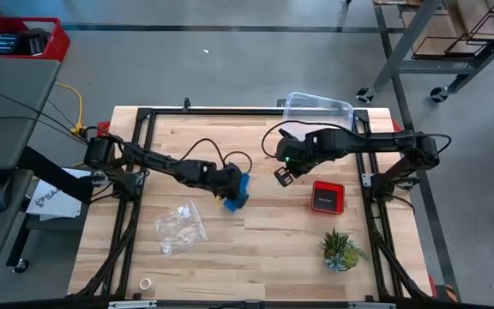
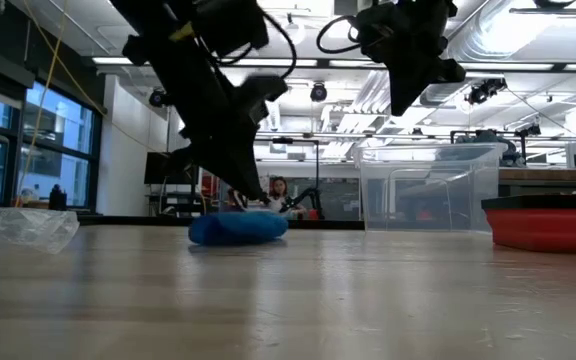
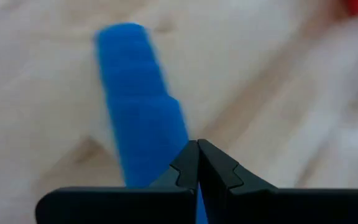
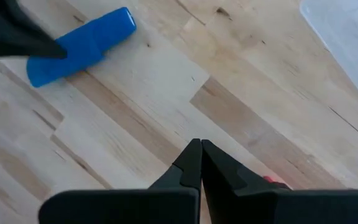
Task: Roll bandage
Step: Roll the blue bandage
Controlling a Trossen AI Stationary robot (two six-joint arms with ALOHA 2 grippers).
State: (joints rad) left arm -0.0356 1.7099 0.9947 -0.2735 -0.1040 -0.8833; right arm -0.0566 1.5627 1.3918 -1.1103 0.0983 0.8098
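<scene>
Bright blue soft fabric bandage (image 1: 239, 190) lies mid-desk, its near end just below the left gripper's (image 1: 226, 199) closed jaws, arm stretched low. Right gripper (image 1: 282, 174) hovers raised nearby, jaws closed on nothing.

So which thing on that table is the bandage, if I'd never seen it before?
Start at the wooden table and look near its middle, at the tip of the left claw. The bandage lies there on the wood: a small, soft, bright blue strip. Nothing else is blue: the bag is clear, the square device red and black, the plant green.
</scene>
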